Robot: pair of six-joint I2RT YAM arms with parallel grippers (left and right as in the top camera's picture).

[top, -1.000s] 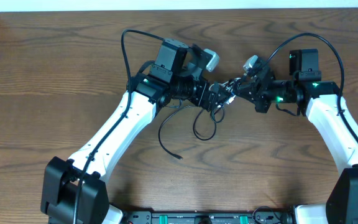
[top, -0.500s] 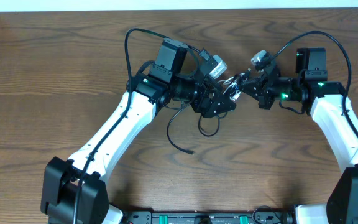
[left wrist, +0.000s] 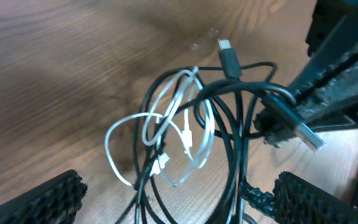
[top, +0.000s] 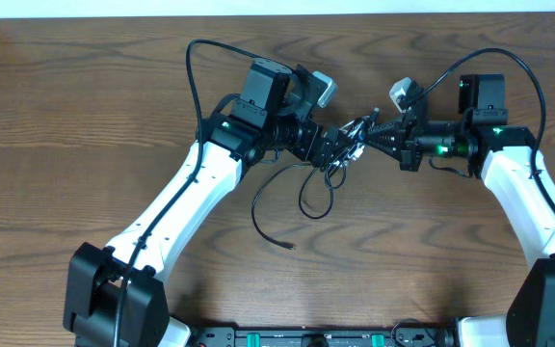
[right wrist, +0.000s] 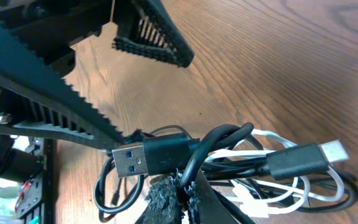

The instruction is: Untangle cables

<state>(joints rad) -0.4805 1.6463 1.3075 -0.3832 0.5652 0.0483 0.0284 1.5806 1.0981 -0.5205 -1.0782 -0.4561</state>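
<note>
The cables form one knot in the air between my two grippers (top: pixel 353 145). In the left wrist view, black cables (left wrist: pixel 235 124) loop around a thin white cable (left wrist: pixel 185 134), with a USB-C plug (left wrist: pixel 229 57) on top and a USB-A plug (left wrist: pixel 303 132) at the right. My left gripper (left wrist: pixel 179 205) is open, with the strands hanging between its wide-apart fingers (left wrist: pixel 42 199). My right gripper (right wrist: pixel 178 190) is shut on a black cable just below the USB-A plug (right wrist: pixel 143 157). The white cable (right wrist: pixel 291 194) lies behind it.
A black loop (top: pixel 316 198) hangs from the knot onto the wooden table (top: pixel 85 96), and a loose black tail (top: pixel 270 231) trails toward the front. The thick arm wires (top: pixel 193 72) arch above both wrists.
My right gripper has drawn the knot a little up and to the right. My left gripper swung toward it and came back. The black tail has shifted on the table.
</note>
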